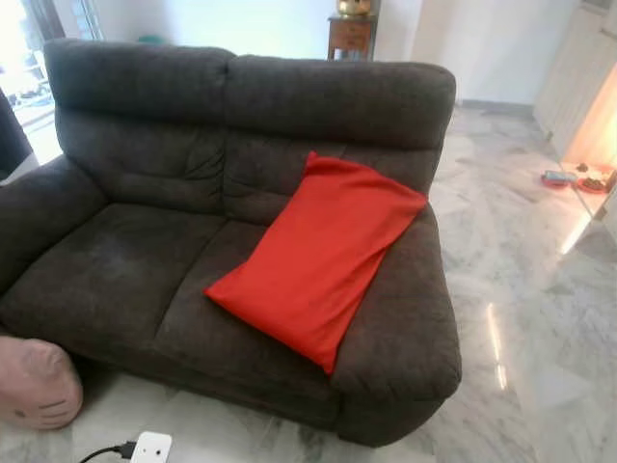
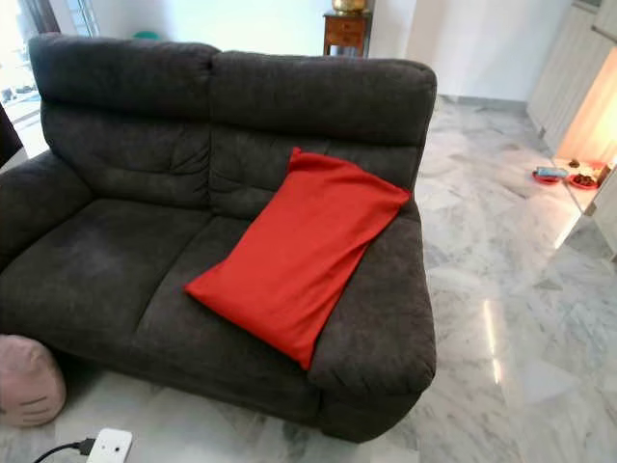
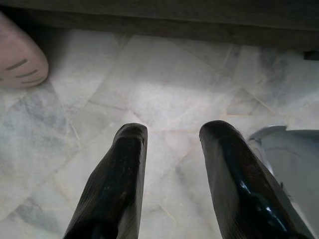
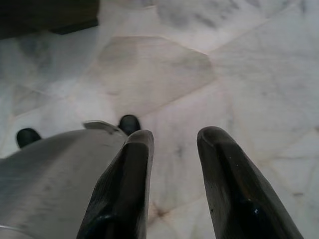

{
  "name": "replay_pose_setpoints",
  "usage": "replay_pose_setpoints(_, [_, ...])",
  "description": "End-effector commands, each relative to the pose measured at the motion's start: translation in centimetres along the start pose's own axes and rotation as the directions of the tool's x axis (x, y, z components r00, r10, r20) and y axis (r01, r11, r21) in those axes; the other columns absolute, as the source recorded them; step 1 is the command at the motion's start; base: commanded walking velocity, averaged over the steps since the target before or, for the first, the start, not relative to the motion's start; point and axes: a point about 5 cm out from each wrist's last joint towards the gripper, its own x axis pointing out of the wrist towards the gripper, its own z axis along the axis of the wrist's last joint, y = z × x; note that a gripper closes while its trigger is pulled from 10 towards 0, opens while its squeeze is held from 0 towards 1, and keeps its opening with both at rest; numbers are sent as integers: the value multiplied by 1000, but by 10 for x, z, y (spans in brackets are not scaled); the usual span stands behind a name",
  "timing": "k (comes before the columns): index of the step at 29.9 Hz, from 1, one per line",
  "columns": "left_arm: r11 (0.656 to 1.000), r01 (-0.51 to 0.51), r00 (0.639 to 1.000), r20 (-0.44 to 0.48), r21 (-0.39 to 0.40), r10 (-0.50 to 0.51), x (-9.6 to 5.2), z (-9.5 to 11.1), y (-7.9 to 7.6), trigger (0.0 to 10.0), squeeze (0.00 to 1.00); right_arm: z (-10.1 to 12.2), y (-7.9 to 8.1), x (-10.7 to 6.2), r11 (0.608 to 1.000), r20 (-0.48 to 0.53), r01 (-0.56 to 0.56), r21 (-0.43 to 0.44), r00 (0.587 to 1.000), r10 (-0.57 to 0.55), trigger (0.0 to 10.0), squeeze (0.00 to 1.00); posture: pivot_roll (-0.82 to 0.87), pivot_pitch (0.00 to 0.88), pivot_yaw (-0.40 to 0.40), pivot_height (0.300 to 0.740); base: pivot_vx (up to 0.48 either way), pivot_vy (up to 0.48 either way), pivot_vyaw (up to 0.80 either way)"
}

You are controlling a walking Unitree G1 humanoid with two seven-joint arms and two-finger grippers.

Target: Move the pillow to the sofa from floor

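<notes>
Left wrist view shows the left end effector hanging over the marble floor, its two black fingers spread with a clear gap and nothing between them. The right end effector hangs the same way in the right wrist view, fingers parted and empty above bare floor, beside the robot's own silver body.

Outward from there, the dark base of the sofa runs just ahead of the left end effector, with a pink cushion on the floor at the sofa's left foot and the robot's own white left wrist camera near it.

The red pillow lies up on the sofa's right seat, leaning against the backrest and right armrest. Its long axis runs diagonally, from the upper right at the backrest down to the front edge of the seat. It sits above and ahead of both end effectors, well apart from them, roughly centred but nearer the right arm.

The task looks finished; no further grasp seems needed.
</notes>
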Motion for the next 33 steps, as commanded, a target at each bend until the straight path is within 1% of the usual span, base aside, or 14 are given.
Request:
replay_pose_setpoints(1, [1000,-11,1000,-8,-13,11,0,-1,3,10000,0,6,5,1,1000,20,-18,-6,1000,18,10000,0,137,10,-35,740,0,0,0])
replay_pose_setpoints(3, [1000,-6,1000,-2,-14,6,2,4,-3,10000,0,7,4,1,1000,22,-16,0,1000,16,10000,0,139,11,-36,740,0,0,0])
replay_pose_setpoints(4, [1000,-6,1000,-2,-14,6,2,4,-3,10000,0,7,4,1,1000,22,-16,0,1000,16,10000,0,139,11,-36,740,0,0,0])
replay_pose_setpoints(6, [1000,0,1000,2,-14,0,4,7,-11,10000,0,7,4,1,1000,23,-17,1,1000,17,10000,0,139,11,-35,740,0,0,0])
replay_pose_setpoints(11, [1000,7,1000,6,-13,-7,6,11,-19,10000,0,7,4,1,1000,23,-18,0,1000,18,10000,0,138,11,-35,740,0,0,0])
replay_pose_setpoints(18, [1000,3,1000,-2,-17,-3,5,8,-15,10000,0,6,4,1,1000,24,-22,-3,999,22,10000,0,140,5,-37,740,0,480,0])
replay_pose_setpoints(33, [1000,1,1000,-5,-15,-1,4,6,-11,10000,0,6,2,1,1000,25,-24,-7,999,24,10000,0,139,0,-37,740,0,480,0])
